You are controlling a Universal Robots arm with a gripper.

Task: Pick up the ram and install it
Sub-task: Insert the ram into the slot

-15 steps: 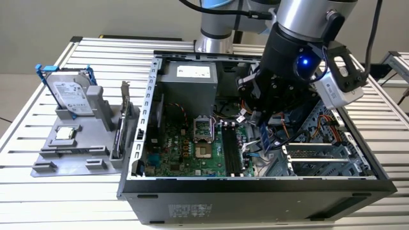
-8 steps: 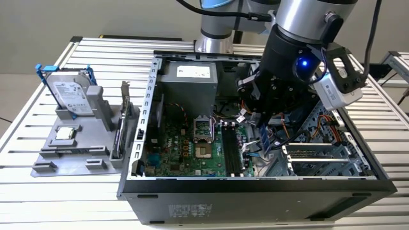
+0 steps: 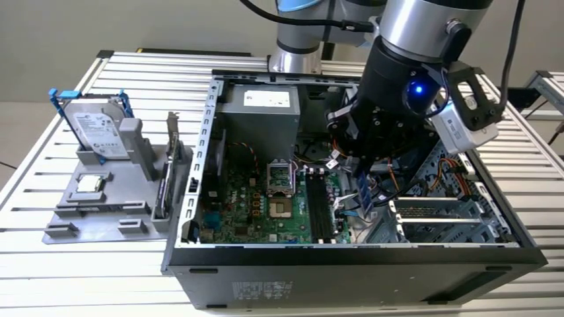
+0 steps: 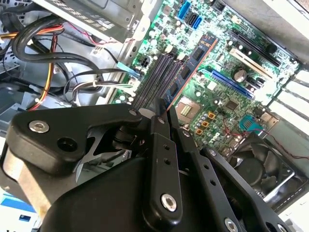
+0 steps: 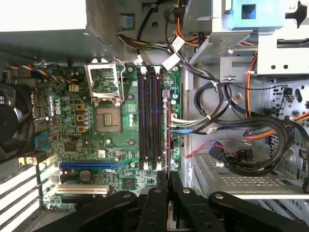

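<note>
OK, the ram [image 4: 193, 62], a long narrow dark blue-green board stick with black chips, is in the black two-finger gripper [image 5: 169, 175]. The fingers are clamped one on each flat face at one end. It is held edge-down, lengthwise parallel to the black memory slots [image 5: 149, 121]. My read: that lets the contact edge go straight into a slot without twisting.

In the first wrist view its thin edge sits just beside the slot bank, on the cable side. In the exterior view it hangs over the cables just right of the green motherboard [image 3: 264, 211], not seated as far as I can judge.

Counts:
- one ram
- slots look like four, in two pairs; packed tight, so not certain
- one silver processor socket [image 5: 107, 118], open and empty
- one blue expansion slot [image 5: 89, 165], one white expansion slot [image 5: 82, 190]

All of this is inside one black computer case [image 3: 352, 264], lying flat with its side off so the board faces up for the arm.

Outside, toward the exterior view's left, one silver hard drive in a blue frame [image 3: 92, 125] stands in a grey plastic holder [image 3: 97, 218]. One bracketed card [image 3: 168, 172] stands beside it.
</note>
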